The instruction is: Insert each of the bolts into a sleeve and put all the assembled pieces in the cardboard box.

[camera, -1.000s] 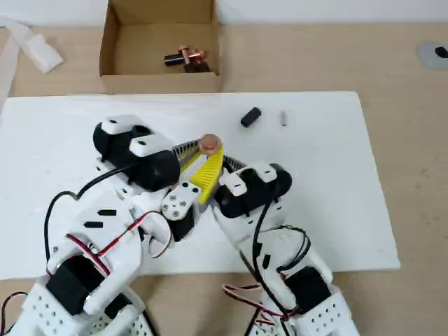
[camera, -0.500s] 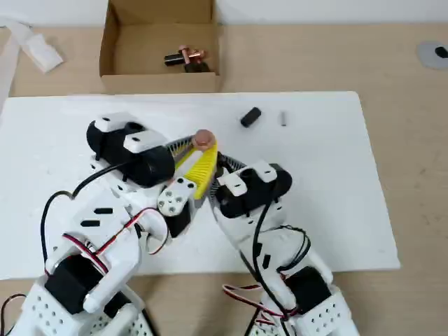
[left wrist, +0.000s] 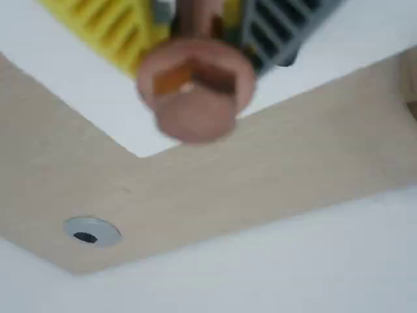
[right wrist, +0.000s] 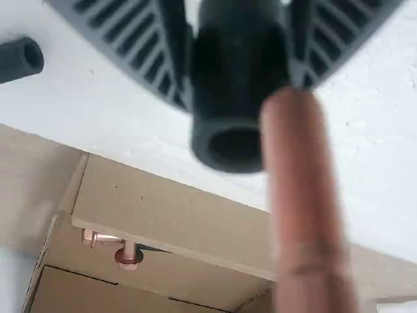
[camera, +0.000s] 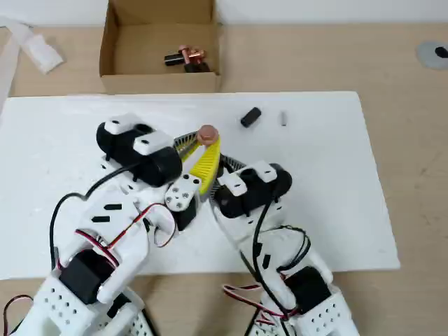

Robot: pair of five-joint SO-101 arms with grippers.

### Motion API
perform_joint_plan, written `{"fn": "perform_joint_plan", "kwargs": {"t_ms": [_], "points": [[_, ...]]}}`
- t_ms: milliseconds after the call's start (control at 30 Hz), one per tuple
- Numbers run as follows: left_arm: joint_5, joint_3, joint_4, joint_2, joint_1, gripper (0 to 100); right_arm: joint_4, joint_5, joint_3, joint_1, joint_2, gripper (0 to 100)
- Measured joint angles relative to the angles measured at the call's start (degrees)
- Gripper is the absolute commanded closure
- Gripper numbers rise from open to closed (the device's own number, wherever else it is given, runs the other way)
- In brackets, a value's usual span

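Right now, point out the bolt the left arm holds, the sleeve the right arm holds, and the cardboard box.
Held bolt [left wrist: 195, 85]: left wrist view, on its round copper head.
Held sleeve [right wrist: 228, 72]: right wrist view, on its black body.
Cardboard box [camera: 161, 82]: high view, on its front wall.

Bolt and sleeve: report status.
Left gripper shut on bolt. Right gripper shut on sleeve. Bolt shaft beside sleeve mouth, not in. Second sleeve lies apart on the mat.

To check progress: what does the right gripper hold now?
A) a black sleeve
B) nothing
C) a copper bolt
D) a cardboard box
A: the right gripper is shut on the black sleeve, with the copper bolt beside its opening.
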Motion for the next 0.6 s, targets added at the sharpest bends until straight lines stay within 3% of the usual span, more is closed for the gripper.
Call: {"fn": "perform_joint_plan", "kwargs": {"t_ms": [367,600], "points": [[-1.67,0.00,-3.69,0.00,-2.99,99,0.00,0.00,0.00,0.00,0.00,98.8],[2.99,0.00,-3.69,0.00,-2.99,99,0.00,0.00,0.00,0.00,0.00,98.8]]}}
